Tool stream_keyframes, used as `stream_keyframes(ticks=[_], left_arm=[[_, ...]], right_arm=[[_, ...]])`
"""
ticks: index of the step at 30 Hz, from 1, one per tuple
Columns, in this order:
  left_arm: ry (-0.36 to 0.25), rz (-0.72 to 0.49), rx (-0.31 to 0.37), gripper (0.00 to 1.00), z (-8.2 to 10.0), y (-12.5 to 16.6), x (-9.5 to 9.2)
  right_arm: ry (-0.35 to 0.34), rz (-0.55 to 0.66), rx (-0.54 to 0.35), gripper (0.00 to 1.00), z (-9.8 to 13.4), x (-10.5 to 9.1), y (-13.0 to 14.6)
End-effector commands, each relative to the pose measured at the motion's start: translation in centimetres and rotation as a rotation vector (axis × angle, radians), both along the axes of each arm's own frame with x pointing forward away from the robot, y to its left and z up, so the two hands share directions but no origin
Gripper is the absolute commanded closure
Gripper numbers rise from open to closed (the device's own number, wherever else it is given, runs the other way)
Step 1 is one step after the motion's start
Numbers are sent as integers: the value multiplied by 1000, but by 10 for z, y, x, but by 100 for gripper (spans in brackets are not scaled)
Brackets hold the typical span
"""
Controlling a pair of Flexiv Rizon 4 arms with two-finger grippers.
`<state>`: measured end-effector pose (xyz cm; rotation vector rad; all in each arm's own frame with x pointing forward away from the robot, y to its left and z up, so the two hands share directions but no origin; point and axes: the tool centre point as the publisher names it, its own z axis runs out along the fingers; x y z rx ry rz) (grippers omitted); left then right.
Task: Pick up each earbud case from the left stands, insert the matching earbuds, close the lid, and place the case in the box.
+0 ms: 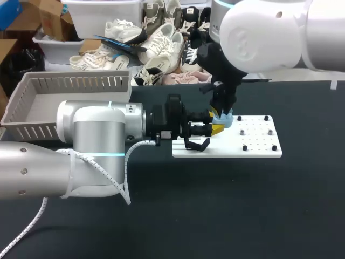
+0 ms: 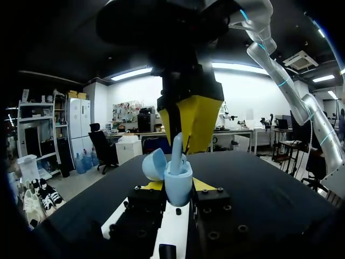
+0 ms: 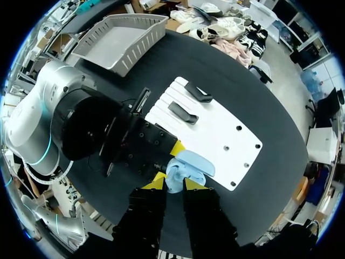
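A light blue earbud case (image 2: 178,186) stands with its lid (image 2: 155,164) swung open, and my left gripper (image 2: 178,190) is shut on its body from both sides. In the head view the case (image 1: 224,121) hangs over the middle of the white stand board's back edge. My right gripper (image 2: 187,137) comes down from above, shut on a pale blue earbud (image 2: 177,150) whose lower end sits in the case. In the right wrist view the open case (image 3: 183,170) lies just ahead of the right gripper (image 3: 173,185).
Two black stands (image 3: 190,102) sit at the board's left end, with small black pegs across the rest of it. A grey slatted basket (image 1: 32,110) stands at the table's back left. My left arm's grey body (image 1: 97,140) stretches across the table's left half.
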<state>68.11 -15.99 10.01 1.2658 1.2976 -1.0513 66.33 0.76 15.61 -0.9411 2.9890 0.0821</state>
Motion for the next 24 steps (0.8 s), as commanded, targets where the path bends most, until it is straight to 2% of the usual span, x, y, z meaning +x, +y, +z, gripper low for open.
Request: stream_keyframes(ticks=[1, 24], left_arm=[[-2, 2, -4, 100, -1, 0, 0], [-2, 2, -4, 100, -1, 0, 0]], right_arm=[[3, -6, -1, 100, -1, 2, 2], [-3, -30, -6, 100, -1, 4, -2]])
